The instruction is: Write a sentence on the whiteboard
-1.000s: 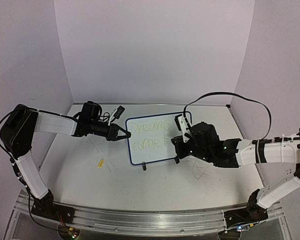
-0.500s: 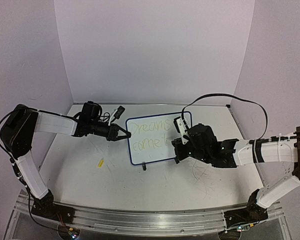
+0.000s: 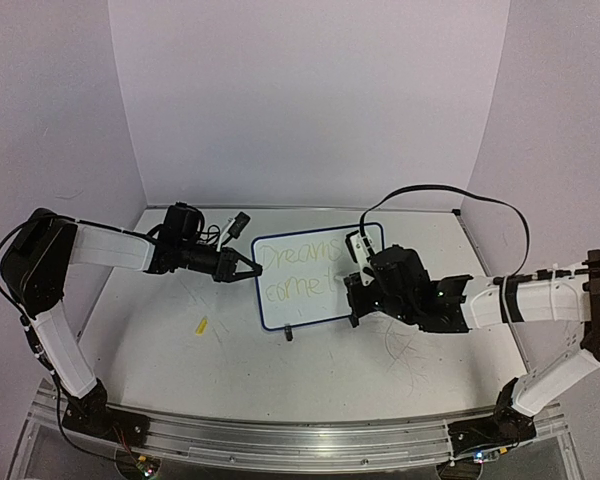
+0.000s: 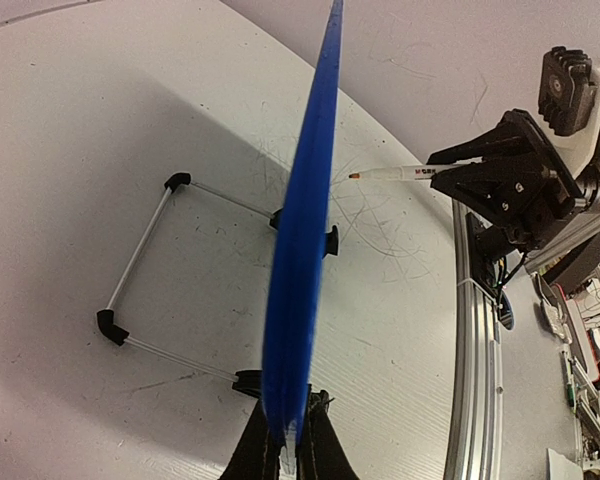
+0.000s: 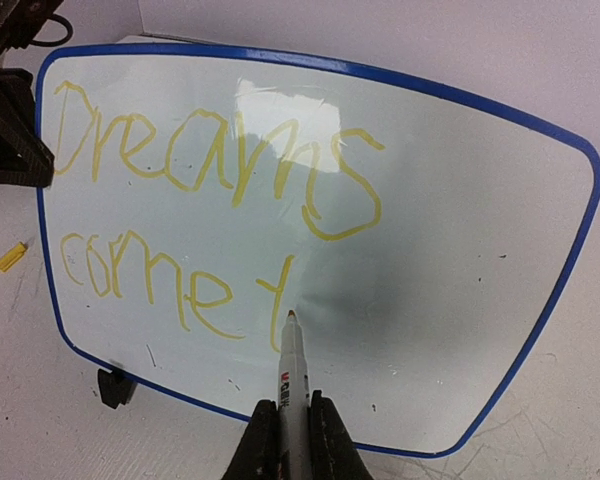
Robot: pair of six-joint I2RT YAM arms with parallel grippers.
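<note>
Firstly, the right gripper (image 5: pixel 290 425) has its two black fingers pressed narrow on the body of a slim white marker (image 5: pixel 293 375) with a dark tip. This tip stands just right of the stem of the letter "t" on the board face. Around it is the small rectangular whiteboard (image 5: pixel 450 270) with a thin blue rim and rounded corners. It stands tilted near the middle of the scratched white tabletop (image 3: pixel 180 370), between the two arms. The sentence (image 5: pixel 210 170) is in pale yellow-green handwriting, in two lines: "Dreams" above, six letters, and "come t" below, five letters. The surface has a bright glare near the top and some small dark specks. At the board's left edge the left gripper (image 4: pixel 285 445) is closed tight on the blue rim. Behind the board one thin wire stand (image 4: pixel 140 262) lies on the table, and two black clip feet (image 4: pixel 330 240) grip the lower rim. One small yellow piece (image 3: pixel 201 324) lies apart, to the left of the board.
</note>
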